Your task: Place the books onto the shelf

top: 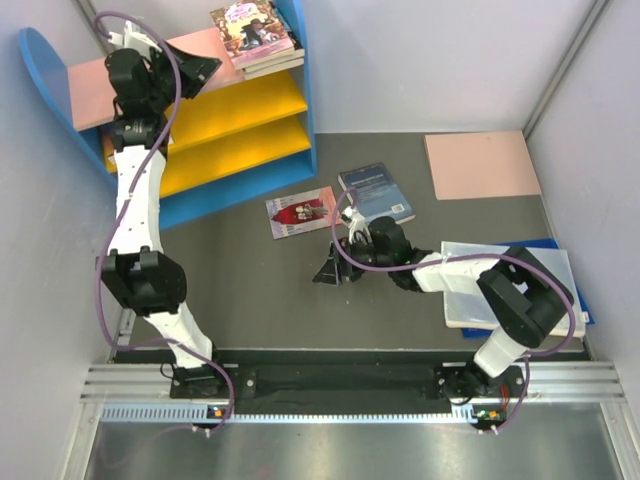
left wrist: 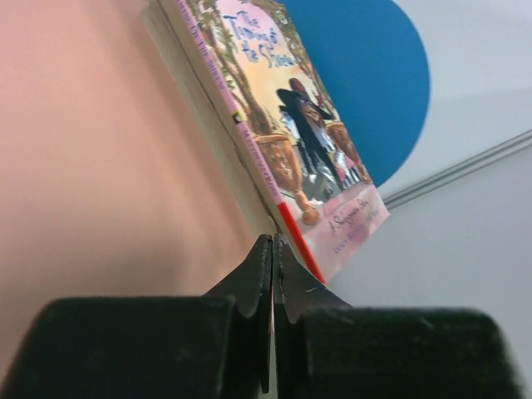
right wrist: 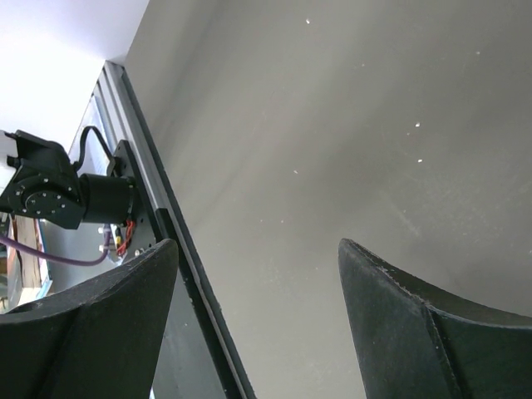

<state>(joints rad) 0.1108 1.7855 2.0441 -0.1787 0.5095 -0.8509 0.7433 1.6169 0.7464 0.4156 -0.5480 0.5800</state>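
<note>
I am holding my left jaws pressed together on nothing, up over the pink top board of the shelf point(top: 240, 105), just beside the stack of books point(top: 255, 35) lying flat there (its pink-purple cover point(left wrist: 299, 125) is showing in my left wrist view). My right jaws are standing wide apart and empty, hovering low over the bench point(top: 250, 290), with only bare grey surface showing between them.

Two books are waiting on the bench. The red-white book point(top: 300, 212) is lying flat just ahead of my right jaws and a little to the left, its long axis running roughly side to side. The navy book point(top: 376, 193) is lying near it, to the right. I am judging the right arm far nearer to both, so the coming reach is calling for those jaws to go forward and left.
</note>
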